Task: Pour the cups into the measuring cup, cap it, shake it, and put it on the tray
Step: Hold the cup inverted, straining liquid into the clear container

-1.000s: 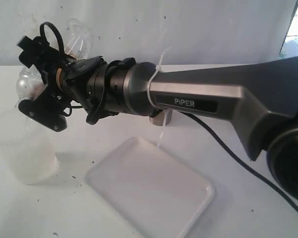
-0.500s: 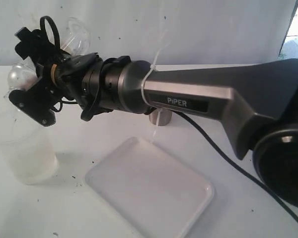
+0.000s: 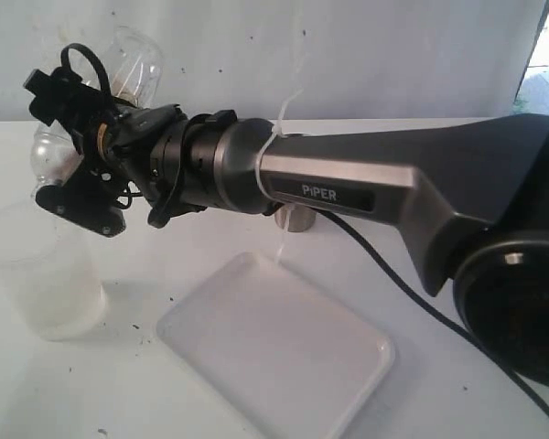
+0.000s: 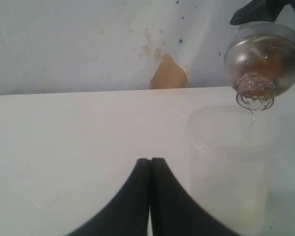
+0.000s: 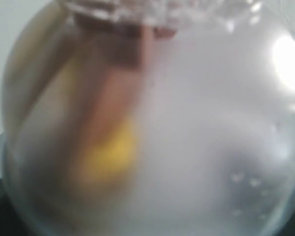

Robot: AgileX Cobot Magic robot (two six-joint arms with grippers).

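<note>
My right gripper (image 3: 59, 151) reaches across to the far left and is shut on a clear jar held tilted in the air. In the left wrist view the clear jar (image 4: 263, 61) hangs with its narrow ribbed end pointing down, just above the frosted plastic cup (image 4: 231, 167). Seen from the right wrist, the clear jar (image 5: 152, 128) fills the frame, with blurred brown and yellow inside. The frosted cup (image 3: 41, 274) stands upright at the front left. The steel tumbler (image 3: 293, 218) peeks out behind the right arm. My left gripper (image 4: 150, 160) is shut and empty, well above the table.
The white tray (image 3: 274, 352) lies flat on the table in front of the right arm, nothing on it. A black cable (image 3: 412, 283) trails from the arm across the table beside the tray. A pale wall stands behind the table.
The right gripper held the clear jar in nearly the same place. The frosted cup, tray and left gripper stayed still.
</note>
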